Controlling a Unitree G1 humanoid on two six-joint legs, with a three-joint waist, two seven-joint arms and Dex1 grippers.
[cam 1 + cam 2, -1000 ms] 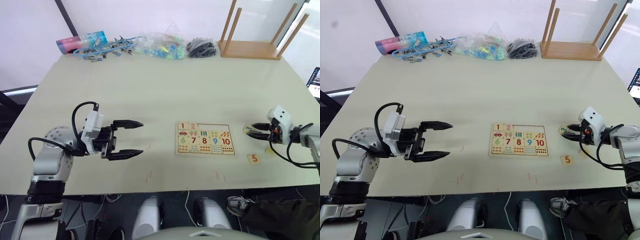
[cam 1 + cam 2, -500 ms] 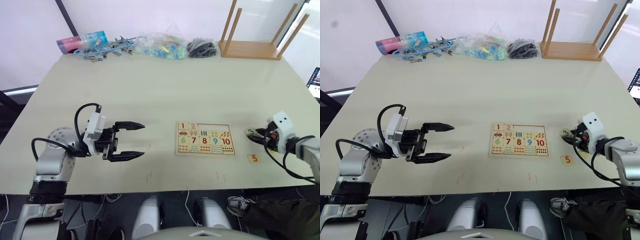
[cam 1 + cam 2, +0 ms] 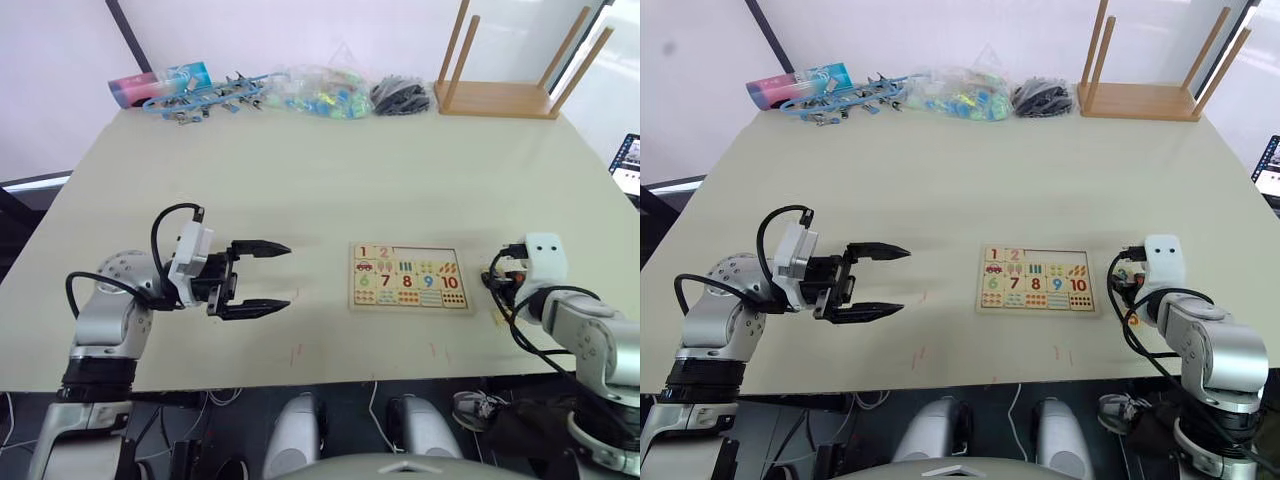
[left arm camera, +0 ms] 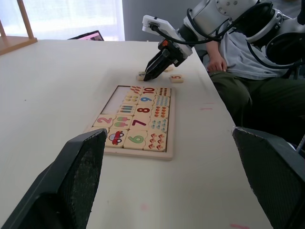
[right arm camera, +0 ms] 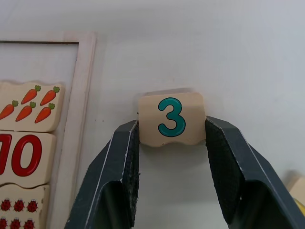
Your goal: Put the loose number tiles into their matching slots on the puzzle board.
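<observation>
The right claw [image 5: 171, 143] gripped the teal 3 tile [image 5: 172, 119] between both fingers, with the puzzle board [image 5: 43, 129] just beside it, while the left claw [image 3: 262, 278] hung open far off.

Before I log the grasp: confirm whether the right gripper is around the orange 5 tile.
No: the right gripper has its two fingers on either side of the teal 3 tile, which lies on the table beside the puzzle board.

Bright, even daylight; soft shadows; blurred near fingers in left wrist view.
</observation>
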